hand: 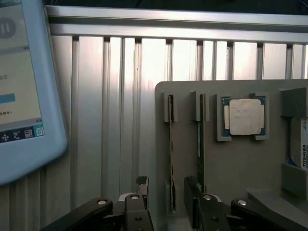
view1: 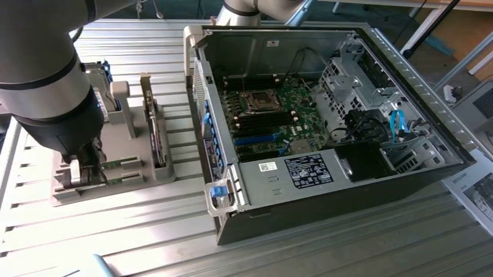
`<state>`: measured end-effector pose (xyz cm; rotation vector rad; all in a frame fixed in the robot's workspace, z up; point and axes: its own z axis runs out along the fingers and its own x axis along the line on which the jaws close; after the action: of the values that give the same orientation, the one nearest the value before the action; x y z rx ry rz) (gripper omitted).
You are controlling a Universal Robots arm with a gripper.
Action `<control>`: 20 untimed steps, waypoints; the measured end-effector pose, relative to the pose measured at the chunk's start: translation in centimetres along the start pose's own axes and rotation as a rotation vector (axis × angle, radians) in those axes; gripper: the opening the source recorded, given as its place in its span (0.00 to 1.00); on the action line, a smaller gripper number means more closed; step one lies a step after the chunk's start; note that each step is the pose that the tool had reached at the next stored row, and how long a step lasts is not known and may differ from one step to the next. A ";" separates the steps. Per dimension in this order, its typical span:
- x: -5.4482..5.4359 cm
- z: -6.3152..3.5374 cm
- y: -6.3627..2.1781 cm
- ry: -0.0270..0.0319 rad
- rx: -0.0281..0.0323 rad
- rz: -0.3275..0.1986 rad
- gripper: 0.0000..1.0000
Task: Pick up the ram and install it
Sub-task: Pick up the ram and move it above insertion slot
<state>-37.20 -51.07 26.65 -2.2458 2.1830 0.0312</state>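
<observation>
**A:** Where is the ram?

**B:** The ram (hand: 171, 144) stands on edge in a slot of the grey tray (hand: 183, 103), not yet lifted.

**A:** And the gripper?

**B:** The gripper (hand: 167, 183) is low over the tray. Its fingers (hand: 142, 192) are spread wide, one on each side of the ram. Neither seems to touch it, and nothing is held.

**A:** What sits nearby?

**B:** A second stick (hand: 200, 134) stands in the next slot, just past one finger. Beyond it a square processor chip (hand: 244, 117) lies flat in its recess.

**A:** And further out?

**B:** The tray rests on a slatted metal table (hand: 120, 96). An open computer case (view1: 254, 46) lies at the exterior view's right of the tray. A blue-edged tablet (hand: 24, 96) is near the tray too.
</observation>
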 end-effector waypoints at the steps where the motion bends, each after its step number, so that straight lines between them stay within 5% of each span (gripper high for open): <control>1: 0.0 0.20 0.00 0.0001 -0.0001 0.000 0.42; 20: 0.1 5.38 0.30 -0.0002 0.0001 0.000 0.42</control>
<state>-37.54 -51.07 21.27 -2.2459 2.1826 0.0313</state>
